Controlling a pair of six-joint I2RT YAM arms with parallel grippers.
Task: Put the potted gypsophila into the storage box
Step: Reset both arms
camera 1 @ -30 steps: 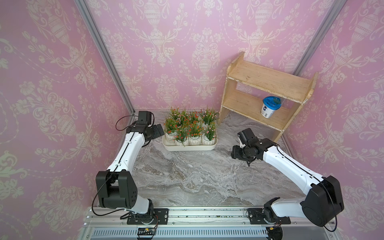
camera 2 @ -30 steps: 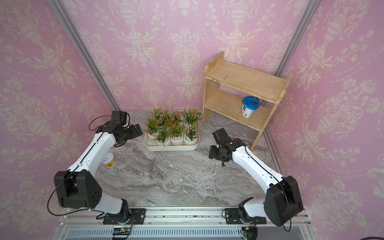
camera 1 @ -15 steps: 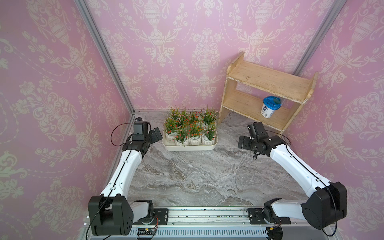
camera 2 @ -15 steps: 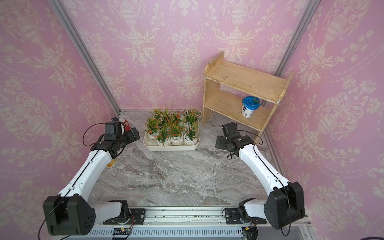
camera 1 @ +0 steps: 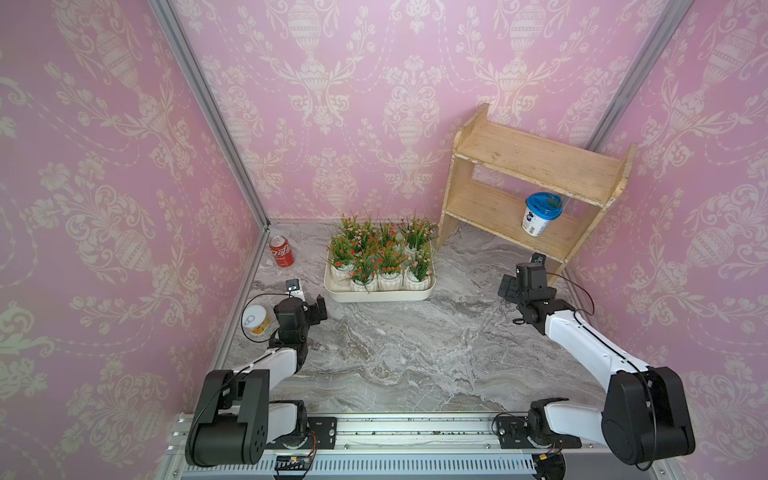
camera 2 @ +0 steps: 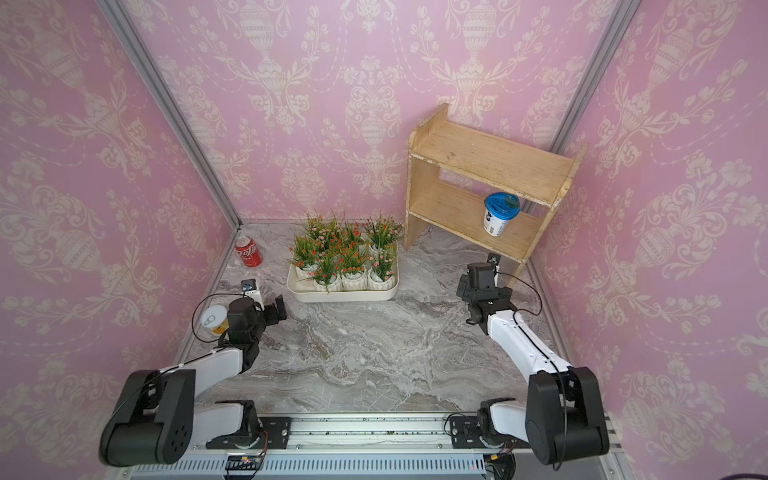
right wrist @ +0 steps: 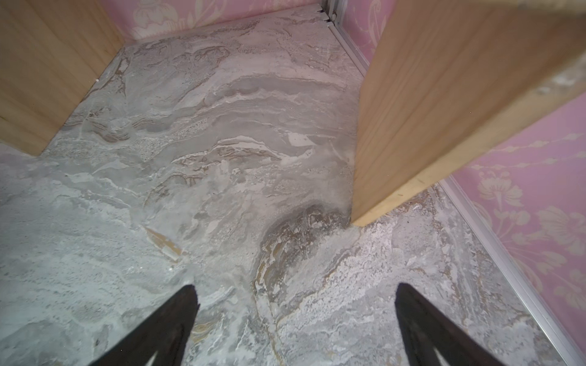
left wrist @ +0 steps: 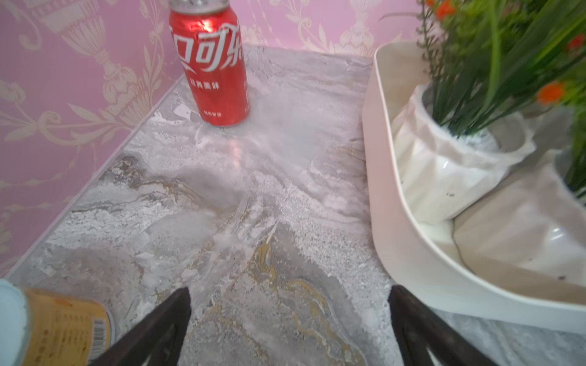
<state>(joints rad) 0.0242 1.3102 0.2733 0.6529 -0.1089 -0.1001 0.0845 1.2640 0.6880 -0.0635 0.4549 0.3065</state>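
From where I stand the job looks finished, or as near as I can judge. The potted gypsophila [camera 1: 380,257] is packed together inside the storage box [camera 1: 380,296], which sits toward the back of the marble counter [camera 1: 395,353], just beside the foot of the wooden shelf [camera 1: 536,183]. I see no white pot out on the bare counter. The sprigs overlap too thickly for me to count the pots with certainty. The left end effector [left wrist: 288,293] hangs low near the box's left corner with its jaws spread wide and nothing between them, a yellow tin [camera 1: 257,320] close at its side and a red soda can [camera 1: 281,251] further back by the wall. The right end effector [right wrist: 295,291] is likewise wide open and empty, facing the gap under the shelf, well apart from the box. The blue-lidded tub [camera 1: 540,214] on the lower shelf board is no part of this. If anything is left, it is only the arms going home.
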